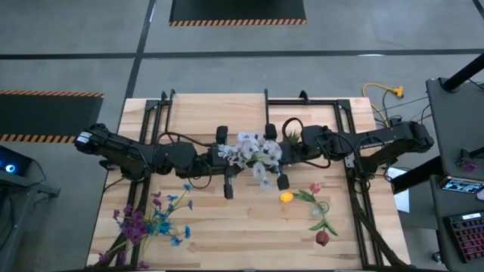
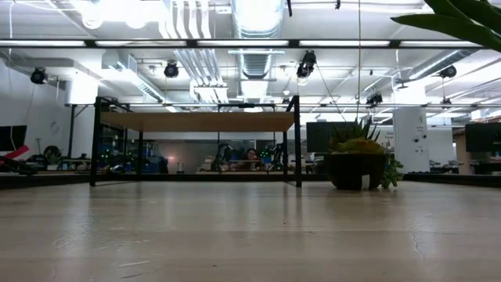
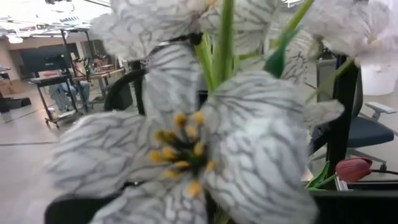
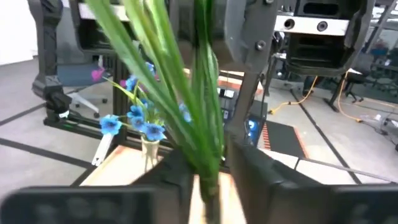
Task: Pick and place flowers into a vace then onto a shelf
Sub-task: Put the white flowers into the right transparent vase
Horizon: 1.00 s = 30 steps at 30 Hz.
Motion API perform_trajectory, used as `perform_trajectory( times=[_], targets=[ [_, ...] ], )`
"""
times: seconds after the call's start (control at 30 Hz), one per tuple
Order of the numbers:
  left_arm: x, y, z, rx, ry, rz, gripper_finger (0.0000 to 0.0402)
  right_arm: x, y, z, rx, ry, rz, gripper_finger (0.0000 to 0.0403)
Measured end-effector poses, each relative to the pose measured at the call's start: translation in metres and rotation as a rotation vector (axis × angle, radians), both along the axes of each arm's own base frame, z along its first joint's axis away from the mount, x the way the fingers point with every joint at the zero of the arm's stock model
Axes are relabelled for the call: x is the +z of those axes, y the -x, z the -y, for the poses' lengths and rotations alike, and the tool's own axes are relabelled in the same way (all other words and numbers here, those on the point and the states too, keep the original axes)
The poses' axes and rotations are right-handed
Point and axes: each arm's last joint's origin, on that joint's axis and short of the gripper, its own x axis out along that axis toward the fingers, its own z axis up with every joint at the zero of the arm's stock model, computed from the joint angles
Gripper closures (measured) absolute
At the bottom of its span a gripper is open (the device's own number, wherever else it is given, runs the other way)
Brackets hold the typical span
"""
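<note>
where both arms meet, right claw (image 4: 208,171) pinching white flowers (image 1: 253,155)

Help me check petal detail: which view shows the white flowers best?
The left wrist view: the white flowers fill it, veins and yellow centres visible. The high view shows them small between both arms; the right wrist shows only green stems; the low view none.

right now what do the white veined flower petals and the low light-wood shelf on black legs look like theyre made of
The white veined flower petals look like matte printed fabric, probably artificial: the dark veins are crisp and even, though the weave cannot be made out. The low light-wood shelf appears to be a pale wooden board with a smooth, dull edge, standing on thin black legs that look like painted metal.
</note>
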Motion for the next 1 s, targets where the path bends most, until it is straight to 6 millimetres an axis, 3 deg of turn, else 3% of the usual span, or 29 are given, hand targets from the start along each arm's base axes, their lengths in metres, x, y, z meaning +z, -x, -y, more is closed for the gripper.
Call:
perform_trajectory(
  times=[0.13,0.43,0.67,1.0],
  targets=[
    [0.0,0.0,0.0,0.001,-0.001,0.001,0.0389,0.002,0.004,0.0,0.0,-0.033,-0.012,0.0381],
    [0.004,0.019,-0.005,-0.024,-0.054,-0.089,0.0262,0.018,0.035,-0.002,-0.071,-0.028,-0.052,0.0393],
    [0.013,0.052,-0.015,-0.026,0.052,-0.155,0.0226,0.034,0.09,-0.006,-0.14,-0.027,-0.02,0.0394],
    [-0.011,0.075,-0.02,-0.028,0.117,-0.198,0.0225,0.023,0.18,-0.004,-0.299,-0.134,0.014,0.0394]
  ],
)
